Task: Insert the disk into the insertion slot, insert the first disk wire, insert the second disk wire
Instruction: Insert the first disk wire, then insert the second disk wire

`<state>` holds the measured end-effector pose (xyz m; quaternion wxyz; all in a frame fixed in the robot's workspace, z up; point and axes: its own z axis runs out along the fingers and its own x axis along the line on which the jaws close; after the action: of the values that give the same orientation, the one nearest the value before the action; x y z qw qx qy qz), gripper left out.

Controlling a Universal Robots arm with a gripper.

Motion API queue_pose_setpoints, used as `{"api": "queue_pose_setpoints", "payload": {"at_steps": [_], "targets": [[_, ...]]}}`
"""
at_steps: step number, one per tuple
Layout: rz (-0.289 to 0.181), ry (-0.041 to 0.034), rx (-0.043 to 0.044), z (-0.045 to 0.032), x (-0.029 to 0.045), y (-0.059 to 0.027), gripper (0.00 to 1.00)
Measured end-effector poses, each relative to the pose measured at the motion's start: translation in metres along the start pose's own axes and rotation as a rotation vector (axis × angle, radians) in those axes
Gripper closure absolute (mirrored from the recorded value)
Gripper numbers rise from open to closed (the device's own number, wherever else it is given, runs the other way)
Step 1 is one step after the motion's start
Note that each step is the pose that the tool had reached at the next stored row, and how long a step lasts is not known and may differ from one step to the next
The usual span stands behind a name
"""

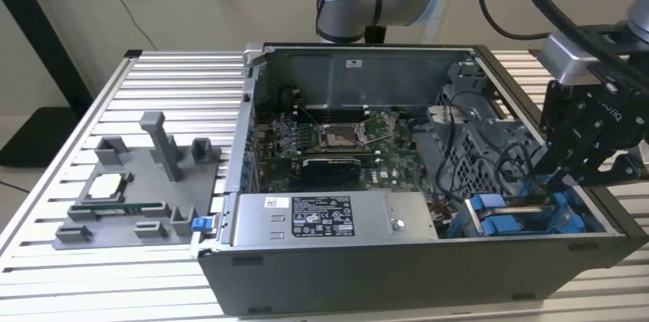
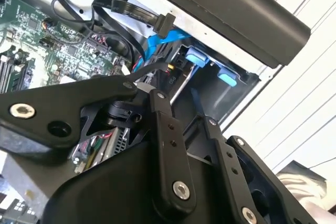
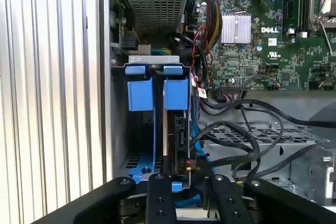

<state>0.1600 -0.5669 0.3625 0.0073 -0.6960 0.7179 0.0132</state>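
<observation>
Silver-grey hard disk in blue carrier (image 3: 177, 129) seated in slot (image 3: 140, 167); black gripper (image 1: 573, 178) over it, closure indeterminable; black-connector wire (image 2: 161, 22) hangs unplugged

I'm looking at a ribbed metal table (image 1: 61, 276), its slats running side to side. Toward the exterior view's right an open computer case (image 1: 406, 280) sits on it. Just beside that, on the left, a grey plastic holder (image 1: 142, 193) lies flat.
</observation>
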Motion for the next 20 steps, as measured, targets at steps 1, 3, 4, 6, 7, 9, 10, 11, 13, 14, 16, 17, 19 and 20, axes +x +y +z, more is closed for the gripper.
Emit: {"api": "queue_pose_setpoints", "payload": {"at_steps": [1, 3, 4, 6, 7, 9, 10, 11, 13, 14, 16, 17, 19, 20], "targets": [[0.0, 0.0001, 0.0, -0.0033, -0.0001, 0.0, 0.0], [0.0, 0.0001, 0.0, -0.0088, -0.0002, 0.0001, 0.0], [0.0, 0.0002, 0.0, -0.0102, -0.0003, 0.0001, 0.0], [0.0, 0.0001, 0.0, -0.0122, -0.0003, 0.0001, 0.0], [0.0, 0.0001, 0.0, -0.0134, -0.0004, 0.0001, 0.0], [0.0, 0.0002, 0.0, -0.0164, -0.0005, 0.0001, 0.0], [0.0, 0.0001, 0.0001, -0.017, -0.0005, 0.0001, 0.0], [0.0, -0.0003, 0.0001, -0.0169, -0.0005, 0.0001, 0.0], [0.0, -0.001, 0.0001, -0.0169, -0.0005, 0.0001, 0.0], [0.0, -0.0013, 0.0001, -0.017, -0.0005, 0.0001, 0.0], [0.0, -0.0022, 0.0001, -0.017, -0.0005, 0.0001, 0.0], [0.0, -0.0026, 0.0, -0.017, -0.0005, 0.0001, 0.0], [0.0, -0.0033, 0.0, -0.017, -0.0005, 0.0001, 0.0], [0.0, -0.0037, 0.0, -0.017, -0.0005, 0.0001, 0.0]]}}
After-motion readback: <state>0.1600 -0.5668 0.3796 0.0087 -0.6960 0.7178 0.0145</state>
